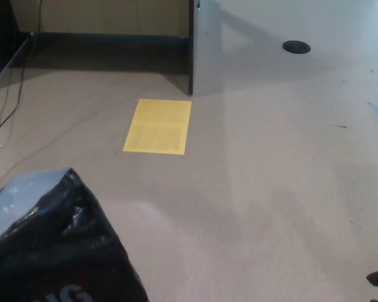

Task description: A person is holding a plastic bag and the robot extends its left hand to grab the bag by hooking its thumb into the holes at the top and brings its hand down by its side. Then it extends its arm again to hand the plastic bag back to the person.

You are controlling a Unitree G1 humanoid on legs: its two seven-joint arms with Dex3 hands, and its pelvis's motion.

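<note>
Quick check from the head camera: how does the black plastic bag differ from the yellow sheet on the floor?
The black plastic bag is crumpled, glossy and bulky, with pale lettering near the bottom edge; the yellow sheet is flat, matte and rectangular. The bag fills the lower left corner, cut off by the frame; the sheet lies whole, farther away near the middle. No hand shows holding either.

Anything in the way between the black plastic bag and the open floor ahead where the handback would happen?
Nothing visible. The black plastic bag fills the lower-left corner; ahead of it the floor holds only a flat yellow sheet of paper and a thin dark cable at far left. No person or receiving hand shows, and neither robot hand is in view.
</note>
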